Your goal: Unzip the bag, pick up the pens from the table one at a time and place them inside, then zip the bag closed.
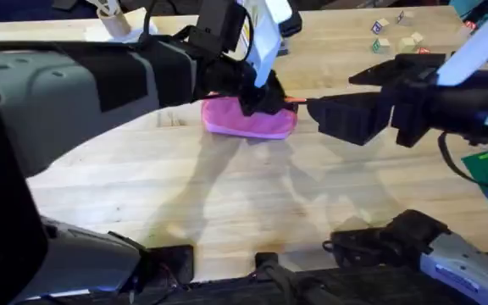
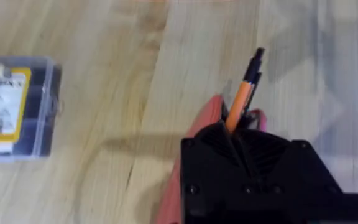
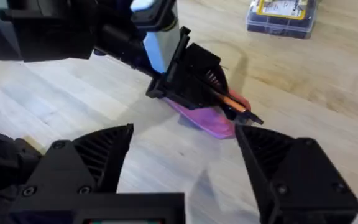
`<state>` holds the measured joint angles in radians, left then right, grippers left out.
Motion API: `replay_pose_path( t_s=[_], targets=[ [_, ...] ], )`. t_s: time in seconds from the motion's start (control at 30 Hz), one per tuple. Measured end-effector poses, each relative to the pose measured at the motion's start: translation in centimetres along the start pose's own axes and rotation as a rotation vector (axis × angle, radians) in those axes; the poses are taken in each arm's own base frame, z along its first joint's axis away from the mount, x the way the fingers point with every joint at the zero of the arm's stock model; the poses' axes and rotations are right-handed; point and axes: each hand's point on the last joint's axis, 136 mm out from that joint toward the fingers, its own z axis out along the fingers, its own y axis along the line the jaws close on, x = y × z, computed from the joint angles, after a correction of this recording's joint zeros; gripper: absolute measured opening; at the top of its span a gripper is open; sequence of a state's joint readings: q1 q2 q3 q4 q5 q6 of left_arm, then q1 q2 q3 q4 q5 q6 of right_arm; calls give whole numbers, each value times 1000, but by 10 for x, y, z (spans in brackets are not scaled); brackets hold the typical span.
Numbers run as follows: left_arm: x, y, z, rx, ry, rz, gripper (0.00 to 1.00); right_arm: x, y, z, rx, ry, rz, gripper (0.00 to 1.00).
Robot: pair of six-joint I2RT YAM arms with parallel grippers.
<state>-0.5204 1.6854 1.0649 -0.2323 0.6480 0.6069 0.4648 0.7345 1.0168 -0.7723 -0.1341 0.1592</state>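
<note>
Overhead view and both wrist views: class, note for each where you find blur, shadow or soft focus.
Overhead: the left arm looms large, dark and blurred under the camera; soft shadows fall across the table below the bag. Left wrist: the pen reads fairly crisp, its tool's shadow beside the clear box. Right wrist: the near fingers are soft.

One pink bag (image 1: 251,119) lies on the one wooden table (image 1: 227,203). One orange pen (image 2: 242,93) is in view, pinched in the left gripper (image 3: 219,93). Two grippers show in all, the right gripper (image 3: 185,162) being the second. One clear plastic box (image 2: 14,109) with a yellow label sits on the tabletop.
</note>
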Motion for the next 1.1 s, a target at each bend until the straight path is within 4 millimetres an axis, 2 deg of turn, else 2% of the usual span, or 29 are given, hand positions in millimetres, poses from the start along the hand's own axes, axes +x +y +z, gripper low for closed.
replay_pose_path(
  t_s=[0.37, 0.67, 0.87, 0.9, 1.07, 1.1],
  targets=[
    [52, 8, -8, -75, 237, 16, 42, 0, 0, 0, 0, 0, 0, 997],
    [64, 29, -16, -190, 335, 50, 42, 0, 0, 0, 0, 0, 0, 997],
    [67, 32, -17, -210, 353, 57, 53, 0, 0, 0, 0, 0, 0, 997],
    [67, 33, -18, -213, 359, 64, 169, 0, 0, 0, 0, 0, 0, 997],
    [65, 42, -22, -253, 367, 71, 921, 0, 0, 0, 2, 0, -1, 997],
    [65, 43, -24, -255, 367, 70, 973, 0, -1, 0, 7, -1, -1, 998]
  ],
)
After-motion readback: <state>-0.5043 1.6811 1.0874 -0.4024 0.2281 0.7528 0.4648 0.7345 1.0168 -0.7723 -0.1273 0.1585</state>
